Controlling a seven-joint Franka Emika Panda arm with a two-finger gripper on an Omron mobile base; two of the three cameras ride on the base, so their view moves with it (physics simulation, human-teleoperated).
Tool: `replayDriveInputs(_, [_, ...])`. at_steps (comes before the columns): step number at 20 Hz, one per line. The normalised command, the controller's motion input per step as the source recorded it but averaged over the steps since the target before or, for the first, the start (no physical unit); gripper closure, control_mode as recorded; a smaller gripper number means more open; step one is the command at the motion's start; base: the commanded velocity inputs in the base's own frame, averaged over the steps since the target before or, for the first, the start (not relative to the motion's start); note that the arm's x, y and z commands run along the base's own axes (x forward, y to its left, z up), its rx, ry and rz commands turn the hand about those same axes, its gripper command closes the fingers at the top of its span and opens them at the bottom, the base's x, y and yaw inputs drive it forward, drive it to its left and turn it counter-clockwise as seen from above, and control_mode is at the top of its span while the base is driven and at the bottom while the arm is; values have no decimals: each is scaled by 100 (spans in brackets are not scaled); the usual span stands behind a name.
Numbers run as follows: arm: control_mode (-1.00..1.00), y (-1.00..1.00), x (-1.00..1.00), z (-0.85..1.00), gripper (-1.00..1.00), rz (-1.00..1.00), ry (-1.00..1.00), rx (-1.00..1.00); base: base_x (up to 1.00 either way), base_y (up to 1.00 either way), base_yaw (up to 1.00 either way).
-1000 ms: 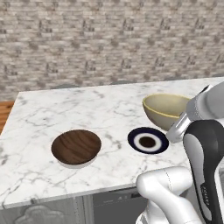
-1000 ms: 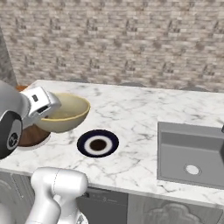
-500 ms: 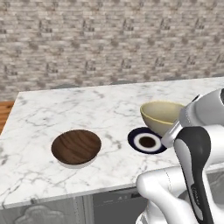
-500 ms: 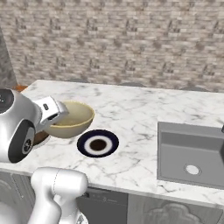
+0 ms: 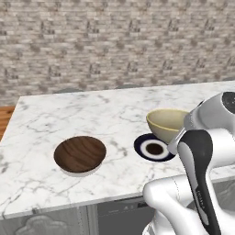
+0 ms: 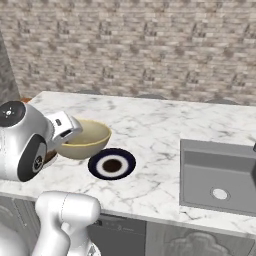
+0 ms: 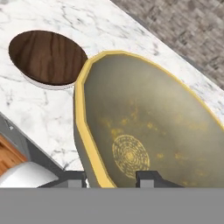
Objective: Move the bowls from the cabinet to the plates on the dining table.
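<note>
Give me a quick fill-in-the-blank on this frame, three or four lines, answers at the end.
1. The gripper holds the pale yellow bowl by its ____.
2. The wood-grain bowl sits on a ____ plate.
3. The navy plate has ____ resting on it.
4. In the right base view, the sink lies to the ____ of the navy plate.

Answers: rim; whitish-grey; nothing; right

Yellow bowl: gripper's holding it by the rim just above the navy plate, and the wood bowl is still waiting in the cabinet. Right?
Not quite. The wood bowl already sits on a pale plate on the marble table, as the left base view shows. The gripper does hold the yellow bowl above the navy plate.
</note>
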Motion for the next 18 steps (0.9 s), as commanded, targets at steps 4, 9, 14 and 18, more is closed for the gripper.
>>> replayDriveInputs(4, [-100,-7,7,-20,100,0,0,-2,0,0,0])
replayDriveInputs(9, [-100,-6,11,-31,100,0,0,0,0,0,0])
replayDriveInputs(14, [-100,0,17,-33,100,0,0,0,0,0,0])
replayDriveInputs(18, [-100,0,24,-29,100,0,0,0,0,0,0])
